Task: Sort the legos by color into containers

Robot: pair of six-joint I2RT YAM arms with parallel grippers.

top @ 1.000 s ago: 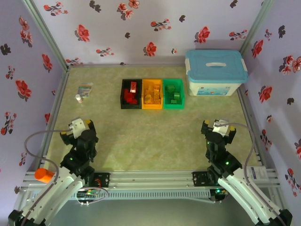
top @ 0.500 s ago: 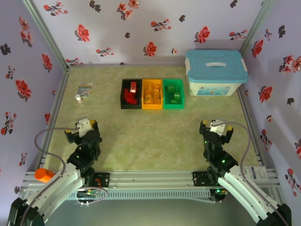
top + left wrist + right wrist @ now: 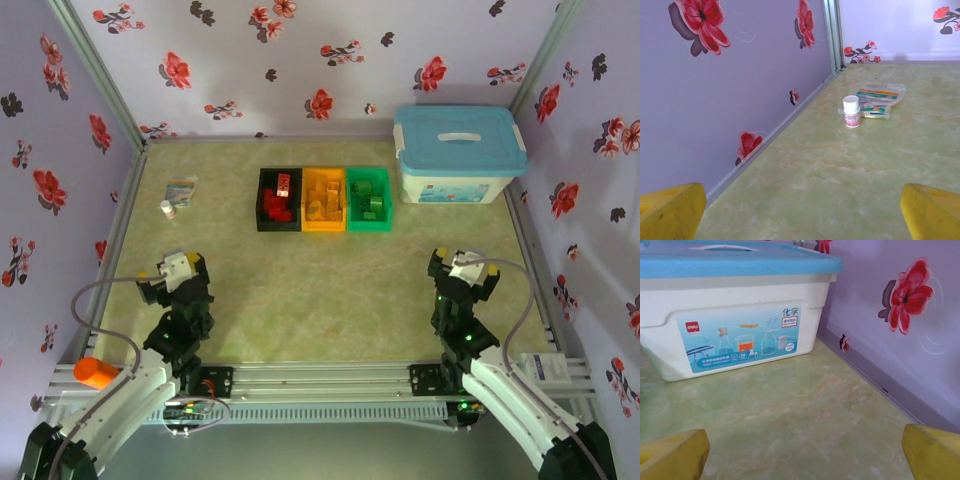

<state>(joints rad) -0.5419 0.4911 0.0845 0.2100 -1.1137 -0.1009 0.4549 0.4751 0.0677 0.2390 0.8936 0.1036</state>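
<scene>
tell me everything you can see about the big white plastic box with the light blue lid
The white plastic box stands upright at the far right corner of the greenish table, its light-blue lid shut, a pale handle set in the top. A blue label with drawn lab glassware covers its front. It rests on that surface, a gap apart from the green plastic bin on its left.

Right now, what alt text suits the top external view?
Three joined open plastic bins, black, orange and green, sit centre-back holding studded lego bricks sorted red, orange-yellow and green. The left gripper and right gripper hang open and empty near the front edge; a white plastic box with light-blue lid stands back right.
</scene>
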